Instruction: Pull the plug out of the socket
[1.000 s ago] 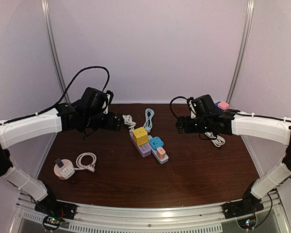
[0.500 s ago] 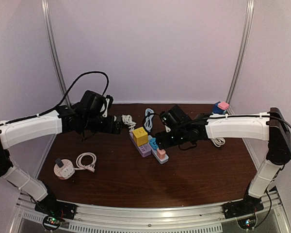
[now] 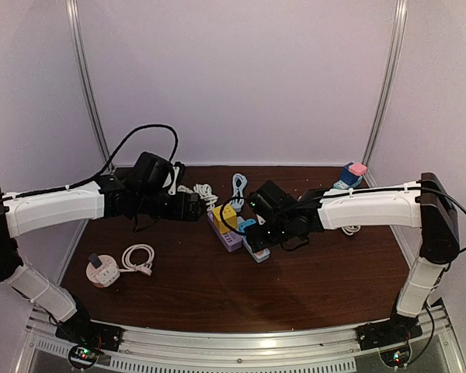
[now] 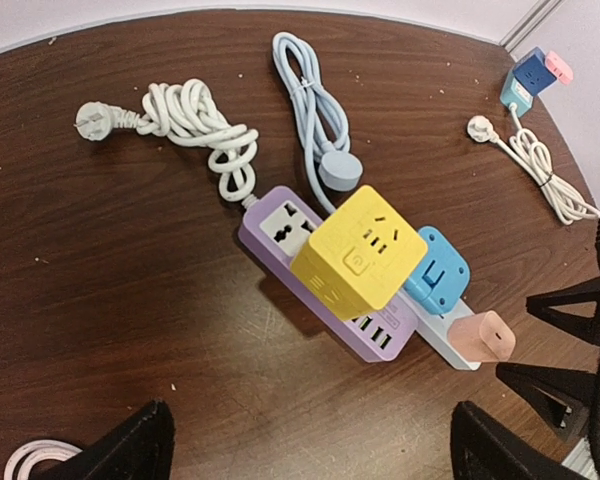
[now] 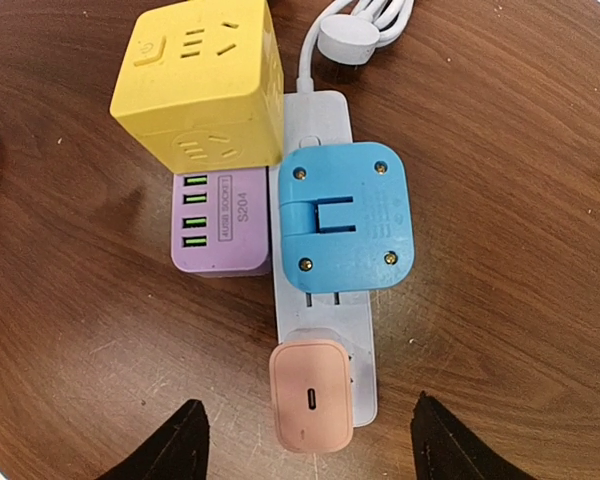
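A white power strip (image 5: pixel 320 110) lies beside a purple strip (image 5: pixel 220 235) at the table's middle. A pink charger plug (image 5: pixel 311 395) stands in the white strip's near end, and a blue plug (image 5: pixel 345 215) sits above it. A yellow cube adapter (image 5: pixel 200 80) sits on the purple strip. My right gripper (image 5: pixel 310 450) hangs open above the pink plug, one finger on each side and not touching it. My left gripper (image 4: pixel 315 455) is open over bare table left of the strips, where the yellow cube (image 4: pixel 360 260) and pink plug (image 4: pixel 483 338) show. From above, the right gripper (image 3: pixel 258 227) covers the white strip.
A coiled white cable (image 4: pixel 195 115) and a pale blue cable (image 4: pixel 315 110) lie behind the strips. A blue and pink adapter (image 3: pixel 349 175) with a white cord (image 4: pixel 540 170) sits at the far right. A round socket (image 3: pixel 101 270) with its cord (image 3: pixel 137 256) lies front left.
My right arm has swung left from the table's right side to above the strips, its jaws narrowing somewhat. The left arm has edged toward the strips.
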You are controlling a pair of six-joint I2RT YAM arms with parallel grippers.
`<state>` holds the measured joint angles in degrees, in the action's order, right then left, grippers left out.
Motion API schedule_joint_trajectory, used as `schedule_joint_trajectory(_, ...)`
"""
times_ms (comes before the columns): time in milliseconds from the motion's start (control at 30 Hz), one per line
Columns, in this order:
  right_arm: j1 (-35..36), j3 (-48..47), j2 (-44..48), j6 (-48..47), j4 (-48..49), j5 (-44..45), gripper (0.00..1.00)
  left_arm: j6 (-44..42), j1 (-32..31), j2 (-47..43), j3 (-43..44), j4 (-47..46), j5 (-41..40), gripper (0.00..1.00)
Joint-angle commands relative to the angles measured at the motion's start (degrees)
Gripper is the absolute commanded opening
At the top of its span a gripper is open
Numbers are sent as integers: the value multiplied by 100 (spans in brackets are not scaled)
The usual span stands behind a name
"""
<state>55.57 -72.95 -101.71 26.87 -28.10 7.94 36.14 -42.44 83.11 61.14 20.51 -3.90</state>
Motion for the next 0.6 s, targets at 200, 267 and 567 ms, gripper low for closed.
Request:
schedule_joint_trajectory(200,261,-239,-399,-131,-191,446,60,399,-207,308,-43,-351,302,98)
schedule_joint_trajectory(267,261,-248,-460,-130,-181,538,56,485,-228,319,-94,-458,383,98)
schedule_joint_trajectory(567,259,-21,-412,-87,54,878,21,972,-234,435,-385,-1262,1411,96)
